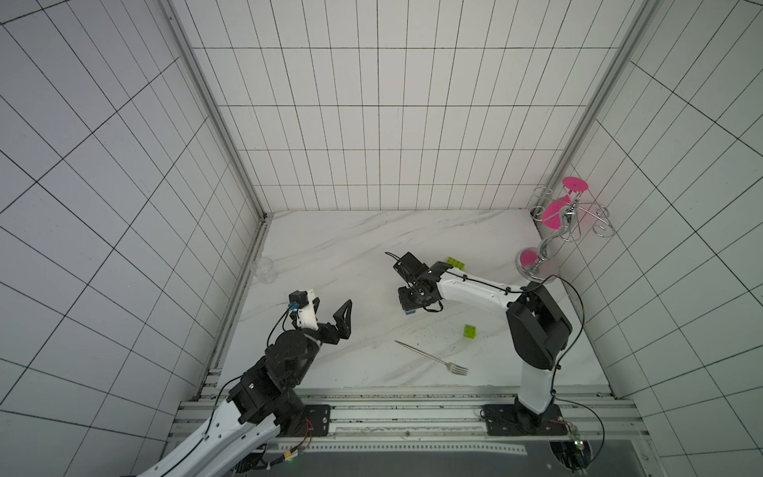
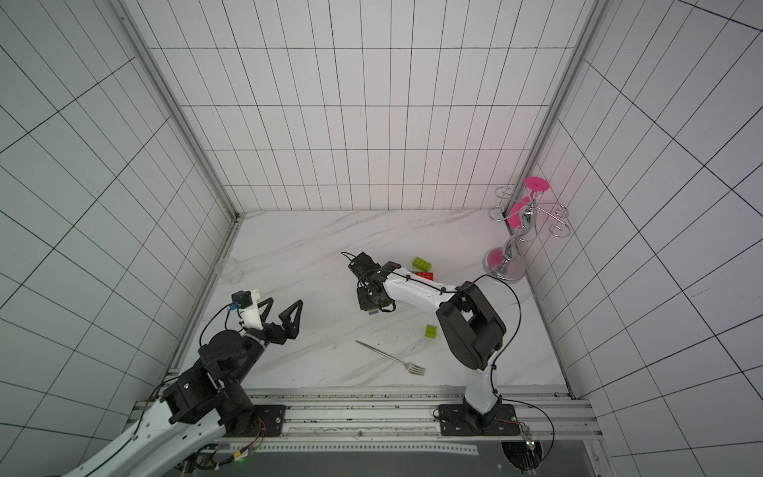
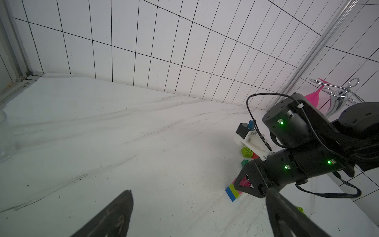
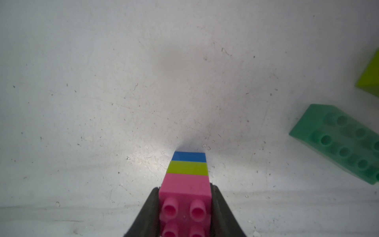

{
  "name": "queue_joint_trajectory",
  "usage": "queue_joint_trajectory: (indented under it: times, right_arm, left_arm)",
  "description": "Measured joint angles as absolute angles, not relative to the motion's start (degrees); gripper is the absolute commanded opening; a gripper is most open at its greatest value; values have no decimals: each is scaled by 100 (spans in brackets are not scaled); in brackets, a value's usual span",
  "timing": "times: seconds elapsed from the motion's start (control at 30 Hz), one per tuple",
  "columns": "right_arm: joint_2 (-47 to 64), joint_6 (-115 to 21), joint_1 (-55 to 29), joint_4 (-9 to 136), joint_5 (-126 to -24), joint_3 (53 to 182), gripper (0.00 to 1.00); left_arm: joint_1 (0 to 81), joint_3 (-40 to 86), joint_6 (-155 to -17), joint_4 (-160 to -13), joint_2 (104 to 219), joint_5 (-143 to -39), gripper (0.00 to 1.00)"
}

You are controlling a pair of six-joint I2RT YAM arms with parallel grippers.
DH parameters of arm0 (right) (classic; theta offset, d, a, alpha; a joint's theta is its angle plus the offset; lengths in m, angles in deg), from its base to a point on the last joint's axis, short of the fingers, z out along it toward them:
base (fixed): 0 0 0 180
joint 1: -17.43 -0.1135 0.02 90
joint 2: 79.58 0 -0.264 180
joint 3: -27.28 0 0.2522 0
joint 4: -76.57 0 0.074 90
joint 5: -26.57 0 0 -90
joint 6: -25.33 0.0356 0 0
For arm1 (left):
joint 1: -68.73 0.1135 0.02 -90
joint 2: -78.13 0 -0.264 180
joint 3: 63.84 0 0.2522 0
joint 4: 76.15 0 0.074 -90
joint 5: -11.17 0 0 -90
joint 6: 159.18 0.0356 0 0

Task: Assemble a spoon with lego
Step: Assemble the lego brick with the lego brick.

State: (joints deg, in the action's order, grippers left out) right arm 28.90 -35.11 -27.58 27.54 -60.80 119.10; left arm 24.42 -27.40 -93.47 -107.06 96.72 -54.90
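At table (image 1: 351, 247) centre: right claw (image 4: 185, 187) grips spoon (image 4: 187, 167) | left claw (image 1: 332, 303) wide | dark green brick (image 4: 336, 139) hidden from top views

Metal fork (image 1: 431, 357) near square lime brick (image 1: 469, 331).

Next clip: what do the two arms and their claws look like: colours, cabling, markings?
The left arm and right arm have white shells and black joint housings. The left claw and right claw are black, with triangular open-frame fingers. Black cables run along the links; small green lights glow on the right wrist. No markings legible.
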Motion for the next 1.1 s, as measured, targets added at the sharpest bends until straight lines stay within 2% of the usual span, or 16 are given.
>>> queue_joint_trajectory:
  times: [0.43,0.63,0.7,0.73,0.83,0.9,0.93,1.1]
  right_arm:
    - [3032,-2471,-2811,2667,-5671,11934,49]
    - [3076,-2383,-2811,2566,-5678,11932,55]
    - [2969,-2399,-2811,2560,-5702,11932,59]
    - [2871,-2423,-2811,2555,-5735,11932,65]
    - [2379,-2528,-2817,2529,-5805,11919,73]
    - [1806,-2654,-2835,2514,-5748,11853,86]
    - [1474,-2705,-2835,2516,-5673,11777,100]
    - [-744,-3140,-2706,2512,-5072,10845,98]
  left_arm:
    - [2442,-2738,-9371,-10721,9646,-5488,99]
    - [2442,-2740,-9369,-10743,9635,-5486,99]
    - [2442,-2738,-9367,-10743,9637,-5486,99]
    - [2442,-2740,-9365,-10743,9639,-5486,99]
    - [2444,-2778,-9312,-10634,9703,-5560,99]
    - [2442,-2815,-9246,-10478,9875,-5683,99]
    - [2442,-2817,-9196,-10384,10050,-5764,99]
    - [2407,-2533,-8906,-10033,11462,-6295,98]
